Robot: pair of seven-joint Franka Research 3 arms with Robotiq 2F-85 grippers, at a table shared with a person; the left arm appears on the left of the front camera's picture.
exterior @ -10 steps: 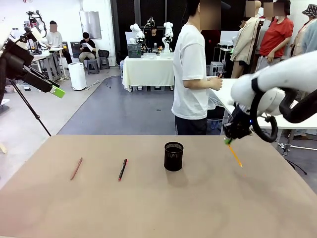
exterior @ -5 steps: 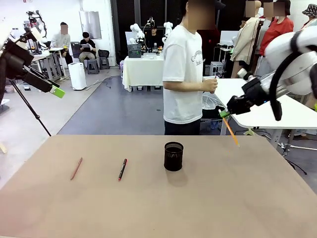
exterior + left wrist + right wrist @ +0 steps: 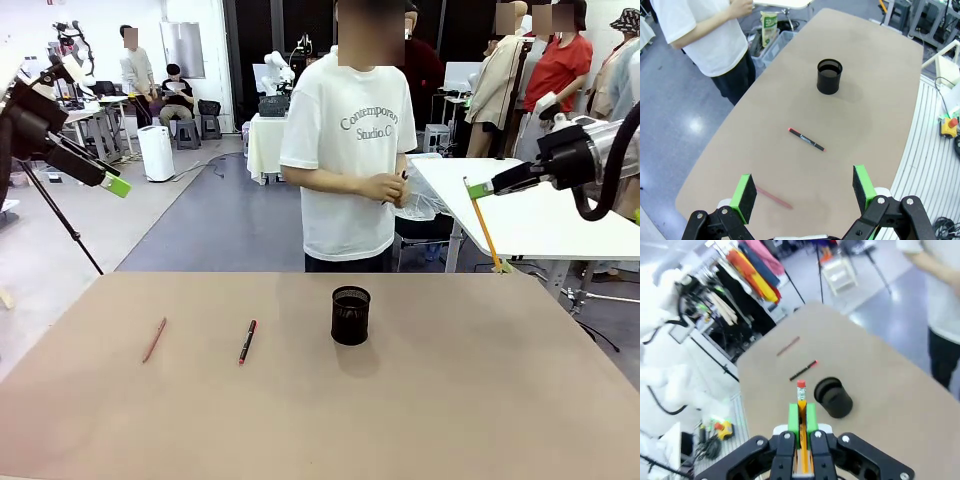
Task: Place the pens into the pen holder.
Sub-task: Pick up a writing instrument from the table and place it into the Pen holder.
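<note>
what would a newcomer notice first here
The right gripper, raised high on the right, is shut on an orange-yellow pencil. A black mesh pen holder stands at the middle of the table, a black pen and a reddish-brown pencil lying to its left. A person in a white T-shirt stands beyond.

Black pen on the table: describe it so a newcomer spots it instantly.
On the tan table, find the black mesh pen holder near the middle. The black pen lies flat to its left, between it and a reddish-brown pencil. It alone is black with a red tip.

Front, high wrists; seemingly shared table point(image 3: 450, 400)
</note>
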